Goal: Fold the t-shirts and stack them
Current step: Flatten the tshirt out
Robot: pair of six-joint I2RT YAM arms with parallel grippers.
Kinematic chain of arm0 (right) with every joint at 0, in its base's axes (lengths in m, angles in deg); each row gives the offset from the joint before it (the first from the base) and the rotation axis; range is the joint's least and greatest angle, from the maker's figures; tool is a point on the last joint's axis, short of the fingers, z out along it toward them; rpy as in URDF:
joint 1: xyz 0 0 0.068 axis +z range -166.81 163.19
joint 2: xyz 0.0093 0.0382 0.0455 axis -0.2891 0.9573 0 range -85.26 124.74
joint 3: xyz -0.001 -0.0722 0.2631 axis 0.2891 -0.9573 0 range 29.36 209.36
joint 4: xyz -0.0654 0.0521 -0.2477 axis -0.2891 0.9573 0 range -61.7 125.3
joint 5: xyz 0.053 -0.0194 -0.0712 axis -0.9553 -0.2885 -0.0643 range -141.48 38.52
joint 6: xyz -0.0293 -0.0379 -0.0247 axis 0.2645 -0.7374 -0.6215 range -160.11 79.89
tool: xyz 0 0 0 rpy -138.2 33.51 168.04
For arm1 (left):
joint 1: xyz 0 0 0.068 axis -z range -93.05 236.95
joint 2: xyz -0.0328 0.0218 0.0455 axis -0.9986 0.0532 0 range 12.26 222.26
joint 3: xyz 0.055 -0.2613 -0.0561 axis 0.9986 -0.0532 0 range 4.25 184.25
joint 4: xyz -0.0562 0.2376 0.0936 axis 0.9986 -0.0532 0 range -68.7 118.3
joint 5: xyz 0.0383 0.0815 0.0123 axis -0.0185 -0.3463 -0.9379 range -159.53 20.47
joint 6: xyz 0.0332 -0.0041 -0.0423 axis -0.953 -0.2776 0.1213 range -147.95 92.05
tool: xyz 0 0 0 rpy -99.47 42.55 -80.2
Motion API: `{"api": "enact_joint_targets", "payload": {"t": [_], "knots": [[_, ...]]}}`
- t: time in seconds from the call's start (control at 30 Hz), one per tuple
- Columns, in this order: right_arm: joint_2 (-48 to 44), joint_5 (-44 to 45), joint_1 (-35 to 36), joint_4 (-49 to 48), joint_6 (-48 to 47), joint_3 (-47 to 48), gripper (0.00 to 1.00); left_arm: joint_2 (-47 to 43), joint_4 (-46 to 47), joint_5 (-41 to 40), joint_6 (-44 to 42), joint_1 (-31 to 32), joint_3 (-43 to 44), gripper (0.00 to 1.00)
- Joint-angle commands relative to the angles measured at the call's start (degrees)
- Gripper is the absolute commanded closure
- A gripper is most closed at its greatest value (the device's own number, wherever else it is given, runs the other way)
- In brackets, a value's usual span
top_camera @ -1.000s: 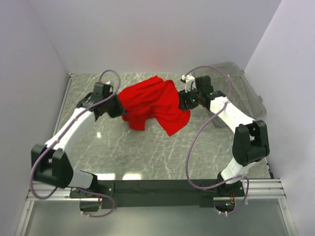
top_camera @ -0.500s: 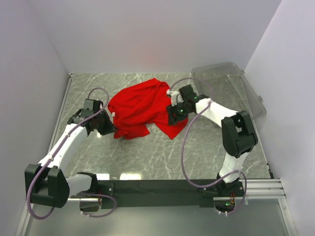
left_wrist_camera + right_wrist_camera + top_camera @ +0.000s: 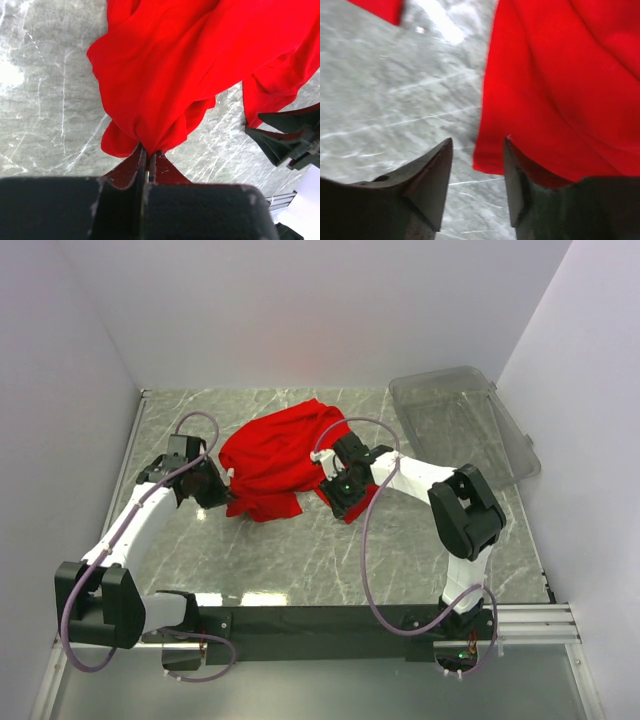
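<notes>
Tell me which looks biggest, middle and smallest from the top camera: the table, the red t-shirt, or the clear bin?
1. The table, by far the largest.
2. The red t-shirt and the clear bin look about alike. The shirt is bunched up, so I won't rank them.

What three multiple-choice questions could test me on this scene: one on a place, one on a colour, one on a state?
1. Where on the table does the clear bin sit?
A) far right corner B) near left corner C) centre
2. What colour is the t-shirt?
A) blue B) red C) white
3. How is the left claw?
A) wide open B) shut on the t-shirt C) inside the bin
Answers: 1 A, it lies at the back right; 2 B, plain bright red; 3 B, it pinches red cloth.
</notes>
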Motion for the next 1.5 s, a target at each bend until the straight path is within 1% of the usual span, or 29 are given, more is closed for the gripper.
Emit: {"api": "enact_joint_targets", "payload": {"t": [0.0, 0.07, 0.17, 0.27, 0.3, 0.33, 0.37, 0.43, 0.5, 0.53, 0.57, 0.6, 0.67, 0.7, 0.73, 0.8, 0.83, 0.9, 0.93, 1.0, 1.07, 1.1, 1.17, 1.2, 1.27, 1.3, 1.37, 1.4, 1.47], "knots": [[0.9, 5.6, 1.0, 1.1, -1.8, 0.5, 0.51, -0.5, 1.3, 0.8, -1.8, -1.0, 2.1, 0.99], [0.7, 7.7, 1.5, 0.9, -1.9, -0.6, 0.53, -0.8, 1.5, 0.9, -1.8, -1.4, 1.8, 0.99], [0.9, 10.3, 2.3, 0.5, -2.0, -1.8, 0.59, -1.0, 2.1, 1.2, -1.9, -2.0, 1.3, 0.99], [1.1, 11.4, 2.7, 0.3, -2.1, -2.3, 0.71, -0.9, 2.3, 1.4, -2.4, -2.7, 1.1, 0.99], [1.2, 11.6, 2.7, 0.3, -2.2, -2.3, 0.8, -0.9, 2.2, 1.5, -2.6, -3.0, 1.2, 0.99], [1.0, 11.6, 2.7, 0.3, -2.3, -2.2, 0.86, -0.8, 2.2, 1.2, -2.8, -3.2, 1.4, 0.99], [0.5, 12.0, 2.5, 0.1, -2.4, -2.2, 0.98, -0.6, 1.9, 1.2, -3.4, -3.8, 1.6, 0.99], [-1.1, 12.1, 1.6, 0.3, -3.2, -1.8, 1.0, -0.6, 1.1, 0.9, -4.8, -4.6, 2.6, 0.99], [-5.0, 10.1, -2.0, 1.9, -5.9, 0.1, 1.0, -1.0, -0.6, -0.5, -6.1, -5.8, 3.7, 0.99], [-6.6, 9.0, -4.3, 2.7, -7.1, 1.4, 1.0, -1.3, -1.1, -1.3, -7.3, -6.3, 4.8, 0.99], [-9.4, 8.0, -8.4, 3.7, -8.3, 2.8, 1.0, -2.1, -1.7, -2.8, -7.8, -6.7, 5.2, 0.99], [-10.6, 7.0, -11.0, 5.4, -9.4, 4.4, 1.0, -2.6, -2.3, -3.7, -8.5, -8.4, 5.7, 0.99], [-11.5, 6.1, -16.8, 8.4, -13.5, 10.8, 1.0, -3.9, -2.1, -4.9, -9.7, -10.9, 6.8, 0.99], [-11.4, 6.0, -18.3, 9.4, -14.9, 13.4, 1.0, -4.1, -1.9, -4.7, -9.9, -12.0, 7.1, 0.99], [-10.9, 6.0, -19.6, 10.4, -17.3, 18.6, 1.0, -4.3, -1.2, -4.5, -10.5, -12.9, 8.0, 0.99], [-8.8, 6.9, -22.6, 12.6, -19.1, 23.9, 1.0, -3.8, -0.7, -2.9, -10.8, -15.8, 9.4, 0.99], [-8.0, 7.1, -23.5, 13.0, -19.9, 29.1, 1.0, -3.5, -0.6, -2.2, -11.4, -16.5, 11.3, 0.99], [-6.0, 7.0, -25.1, 14.3, -20.2, 34.0, 1.0, -2.6, -0.9, -1.3, -11.8, -18.1, 13.5, 0.99], [-5.5, 6.3, -26.5, 15.1, -20.1, 38.1, 1.0, -2.4, -1.2, -0.7, -12.7, -18.5, 15.5, 0.99], [-5.2, 4.1, -27.6, 17.1, -20.4, 40.7, 1.0, -2.3, -2.3, 0.4, -13.6, -19.3, 17.0, 0.99], [-8.0, 1.6, -28.4, 18.0, -21.3, 39.3, 1.0, -2.9, -3.7, 3.6, -15.2, -19.6, 18.0, 0.99], [-9.7, -1.2, -28.5, 17.8, -22.3, 35.1, 1.0, -3.2, -4.1, 4.8, -15.6, -19.6, 17.1, 0.99], [-15.6, -4.5, -28.5, 17.8, -24.3, 29.4, 1.0, -5.4, -2.3, 10.6, -15.7, -19.5, 14.4, 0.99], [-17.7, -6.9, -28.5, 17.5, -25.3, 23.4, 1.0, -6.2, -1.8, 12.1, -15.4, -19.6, 11.1, 0.98], [-23.3, -8.7, -28.5, 17.8, -26.5, 17.5, 1.0, -8.6, -0.9, 17.4, -14.3, -19.5, 8.0, 0.96], [-25.1, -9.2, -28.5, 18.2, -27.8, 11.7, 1.0, -9.3, -1.0, 18.7, -14.0, -19.6, 5.4, 0.94], [-29.7, -9.4, -28.5, 17.5, -28.6, 5.9, 1.0, -11.5, -1.8, 20.3, -13.2, -19.5, 3.2, 0.94], [-30.9, -9.3, -28.5, 17.6, -29.9, 0.8, 1.0, -12.0, -2.3, 20.5, -12.9, -19.4, 1.1, 0.94], [-33.4, -8.7, -28.5, 16.6, -29.5, -3.4, 1.0, -13.5, -2.6, 21.1, -11.5, -19.2, -1.0, 0.93]]}}
